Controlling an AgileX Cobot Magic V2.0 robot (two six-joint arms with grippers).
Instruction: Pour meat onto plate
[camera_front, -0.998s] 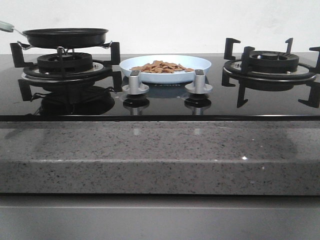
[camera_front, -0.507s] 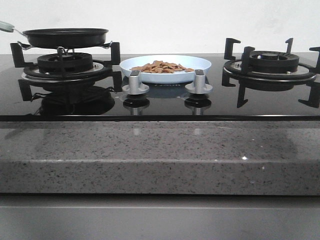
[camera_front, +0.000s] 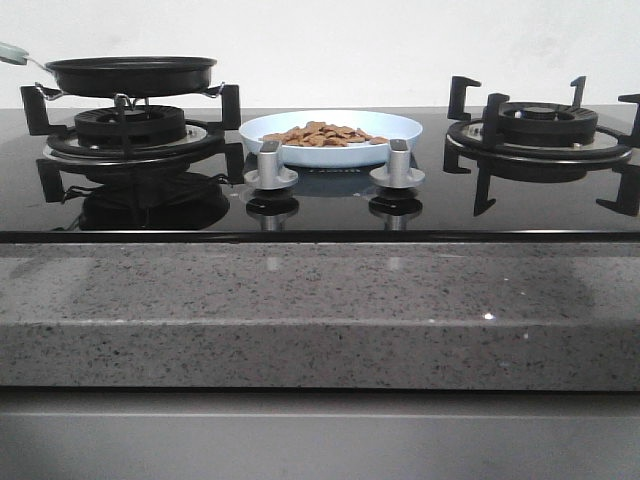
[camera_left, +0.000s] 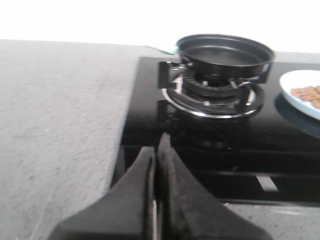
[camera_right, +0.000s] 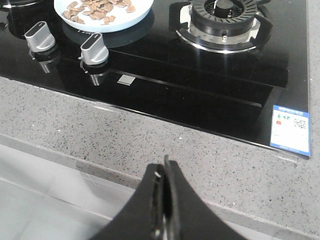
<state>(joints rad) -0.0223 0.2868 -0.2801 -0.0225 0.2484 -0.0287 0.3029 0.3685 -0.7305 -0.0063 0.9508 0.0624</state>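
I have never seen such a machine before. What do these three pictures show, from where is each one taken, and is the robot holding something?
This is a robot with two arms, each ending in a gripper. The front view looks forward over a gas stove set in a grey stone counter. The other two pictures come from cameras on the wrists, so the dark shapes at their lower edge are the left gripper and the right gripper. Both are shut and hold nothing. A black frying pan sits on the left burner and looks empty. The right burner is bare. Between them, behind two silver knobs, stands the pale-blue plate with the meat already on it.
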